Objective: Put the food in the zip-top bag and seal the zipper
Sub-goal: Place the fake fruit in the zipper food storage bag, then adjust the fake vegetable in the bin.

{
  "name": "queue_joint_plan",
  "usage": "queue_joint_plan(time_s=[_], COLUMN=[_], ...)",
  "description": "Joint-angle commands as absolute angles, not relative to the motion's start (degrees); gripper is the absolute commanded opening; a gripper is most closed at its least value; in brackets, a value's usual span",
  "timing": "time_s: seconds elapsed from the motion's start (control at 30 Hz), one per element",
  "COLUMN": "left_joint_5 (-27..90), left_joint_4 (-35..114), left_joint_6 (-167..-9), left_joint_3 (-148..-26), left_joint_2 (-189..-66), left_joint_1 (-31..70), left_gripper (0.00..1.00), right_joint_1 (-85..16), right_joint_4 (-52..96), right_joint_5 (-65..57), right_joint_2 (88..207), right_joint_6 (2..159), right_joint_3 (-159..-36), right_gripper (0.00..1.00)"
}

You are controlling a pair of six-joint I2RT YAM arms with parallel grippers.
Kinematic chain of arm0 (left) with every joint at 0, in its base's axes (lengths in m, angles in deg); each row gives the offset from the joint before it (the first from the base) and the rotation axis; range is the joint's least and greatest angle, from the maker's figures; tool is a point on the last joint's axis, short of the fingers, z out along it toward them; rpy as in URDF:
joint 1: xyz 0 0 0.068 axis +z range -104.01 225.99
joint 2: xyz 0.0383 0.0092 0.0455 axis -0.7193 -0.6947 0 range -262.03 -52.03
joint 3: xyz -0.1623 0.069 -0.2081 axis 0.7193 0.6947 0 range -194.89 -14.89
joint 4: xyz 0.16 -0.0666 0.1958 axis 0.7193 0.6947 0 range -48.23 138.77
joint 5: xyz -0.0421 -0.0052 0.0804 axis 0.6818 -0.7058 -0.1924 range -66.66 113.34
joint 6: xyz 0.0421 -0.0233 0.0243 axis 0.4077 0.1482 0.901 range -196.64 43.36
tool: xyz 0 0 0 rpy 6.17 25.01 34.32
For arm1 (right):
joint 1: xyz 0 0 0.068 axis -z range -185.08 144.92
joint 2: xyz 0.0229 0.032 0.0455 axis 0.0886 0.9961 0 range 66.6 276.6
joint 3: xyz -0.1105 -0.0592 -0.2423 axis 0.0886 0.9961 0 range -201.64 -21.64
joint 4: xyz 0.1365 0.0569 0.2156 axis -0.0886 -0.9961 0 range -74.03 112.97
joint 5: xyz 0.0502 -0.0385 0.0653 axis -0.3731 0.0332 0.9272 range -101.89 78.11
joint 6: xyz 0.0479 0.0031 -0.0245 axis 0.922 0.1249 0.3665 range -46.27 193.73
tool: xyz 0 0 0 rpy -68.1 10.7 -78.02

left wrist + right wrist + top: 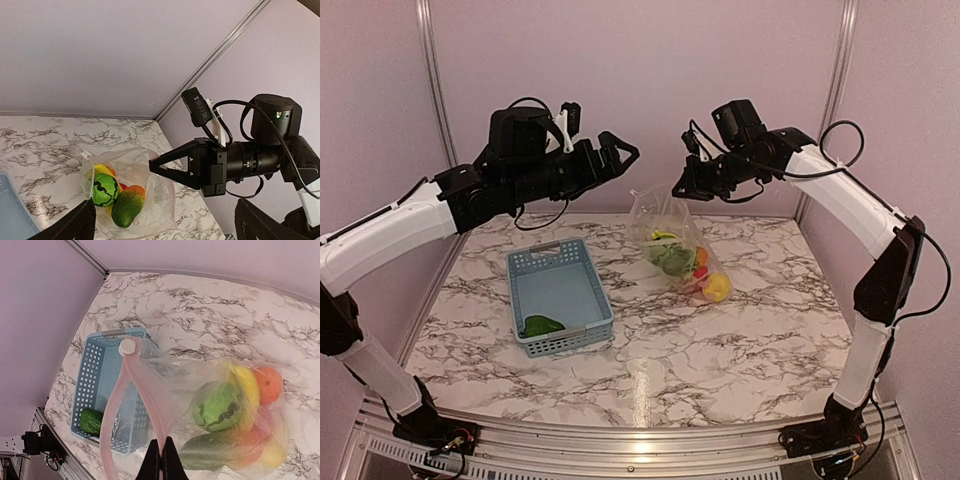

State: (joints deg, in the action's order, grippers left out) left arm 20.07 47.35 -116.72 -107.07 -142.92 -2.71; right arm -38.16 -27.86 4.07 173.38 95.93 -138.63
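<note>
Right hand [161, 449] clamps the zipper [149, 396]; zip-top bag [672, 232] hangs over the counter [740, 350], most food [220, 407] inside. Left hand [623, 155] spread, empty. Risks: strip likely slips, bag spills; green piece [542, 325] in basket [548, 248] gets missed.

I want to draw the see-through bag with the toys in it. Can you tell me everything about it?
The zip-top bag is clear, crinkly plastic, leaning with its full bottom on the marble table. The right gripper, its fingers shut, pinches one side of the pinkish zipper strip and holds the mouth up and open. A round white slider sits at the strip's far end. Inside are toy foods: green, yellow, orange and red pieces.
</note>
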Motion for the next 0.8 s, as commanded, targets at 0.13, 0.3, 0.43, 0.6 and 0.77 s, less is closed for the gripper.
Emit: queue_joint_plan(time_s=[0.13, 0.3, 0.43, 0.6, 0.77], left_joint_5=[12.26, 9.32, 7.27, 5.09, 7.39], left_joint_4=[69.82, 86.17, 94.98, 95.75, 95.94], left_joint_6=[-92.46, -87.24, -85.16, -82.22, -79.10], left_joint_3=[-97.01, -96.03, -92.47, -88.13, -87.56], left_joint_2=[-133.15, -133.98, -136.18, -138.34, -142.43], left_joint_1=[-0.58, 0.08, 0.63, 1.23, 1.78], left_gripper=[0.94, 0.90, 0.91, 0.91, 0.89], right_joint_1=[-37.64, -37.61, -37.60, -37.60, -37.60], right_joint_4=[-25.46, -25.37, -24.99, -24.73, -24.84], right_joint_5=[4.79, 4.98, 5.89, 6.59, 7.24], right_joint_2=[171.45, 171.65, 171.89, 172.32, 172.60], right_joint_6=[95.01, 94.66, 94.72, 94.74, 94.75], right_joint_3=[-137.23, -136.92, -136.42, -136.38, -136.39], right_gripper=[0.00, 0.00, 0.00, 0.00, 0.00])
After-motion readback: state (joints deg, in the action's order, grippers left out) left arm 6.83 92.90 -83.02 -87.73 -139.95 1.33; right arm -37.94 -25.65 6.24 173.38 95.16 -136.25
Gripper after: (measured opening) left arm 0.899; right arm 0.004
